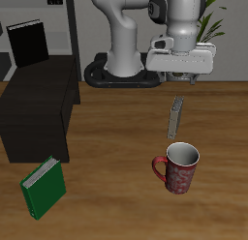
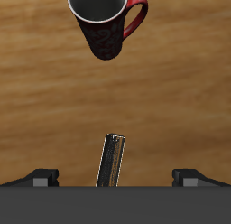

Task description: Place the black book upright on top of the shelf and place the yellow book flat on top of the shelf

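Observation:
The black book [image 1: 27,41] stands upright at the back end of the top of the black shelf [image 1: 44,104]. The yellow book [image 1: 175,116] stands on edge on the wooden table, seen edge-on as a thin greyish slab, a little behind the mug. My gripper [image 1: 187,79] hangs above it, open and empty. In the wrist view the yellow book [image 2: 112,162] lies between my two spread fingertips [image 2: 41,178], closer to the middle, and the gripper [image 2: 117,178] touches nothing.
A dark red mug [image 1: 179,168] stands near the table's front edge, just in front of the yellow book; it also shows in the wrist view [image 2: 106,20]. A green book [image 1: 44,186] lies in front of the shelf. The robot base [image 1: 121,70] stands behind.

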